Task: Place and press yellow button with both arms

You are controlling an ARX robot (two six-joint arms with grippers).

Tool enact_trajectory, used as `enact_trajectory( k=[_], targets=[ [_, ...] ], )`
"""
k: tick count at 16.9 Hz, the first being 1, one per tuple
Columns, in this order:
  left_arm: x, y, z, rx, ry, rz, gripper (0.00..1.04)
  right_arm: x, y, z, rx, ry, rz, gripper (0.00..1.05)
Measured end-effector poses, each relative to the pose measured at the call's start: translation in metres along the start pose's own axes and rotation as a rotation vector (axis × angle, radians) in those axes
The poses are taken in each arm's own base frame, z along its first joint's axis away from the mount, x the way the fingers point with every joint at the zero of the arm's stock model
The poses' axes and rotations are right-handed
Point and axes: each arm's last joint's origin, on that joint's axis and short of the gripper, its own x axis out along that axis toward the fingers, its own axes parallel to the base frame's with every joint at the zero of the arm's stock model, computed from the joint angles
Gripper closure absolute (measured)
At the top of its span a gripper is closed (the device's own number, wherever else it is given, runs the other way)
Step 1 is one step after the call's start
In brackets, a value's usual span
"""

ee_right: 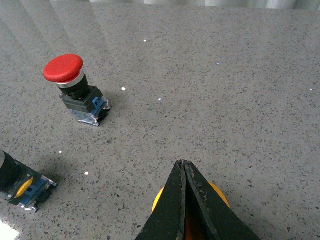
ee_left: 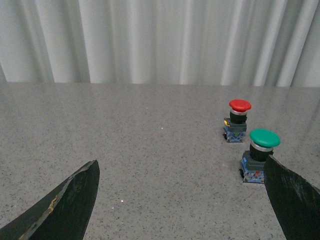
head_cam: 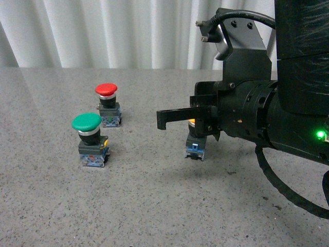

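Observation:
The yellow button [head_cam: 195, 146] stands upright on the grey table, right of centre. Only its dark base with blue parts and a sliver of orange cap show in the front view. My right gripper [head_cam: 162, 119] is shut with nothing between its fingers. It is right on top of the cap, tips pointing down and to the back. In the right wrist view the shut gripper [ee_right: 183, 166] hides most of the yellow cap [ee_right: 220, 195]. My left gripper [ee_left: 182, 200] is open and empty, low over bare table, and is not in the front view.
A red-capped button [head_cam: 106, 90] and a green-capped button [head_cam: 86, 123] stand left of the yellow one. The green button [ee_left: 264, 138] sits just beyond my left gripper's right finger [ee_left: 292, 200], the red one [ee_left: 240, 105] behind it. A white curtain backs the table.

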Motion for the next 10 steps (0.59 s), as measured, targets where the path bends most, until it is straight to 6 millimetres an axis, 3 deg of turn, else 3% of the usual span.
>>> enact_trajectory(
  k=[10],
  targets=[
    [0.0,0.0,0.0,0.0,0.0,0.0,0.07,0.0077,-0.0023,-0.0048,-0.025,0.043,-0.031,1.03]
  ],
)
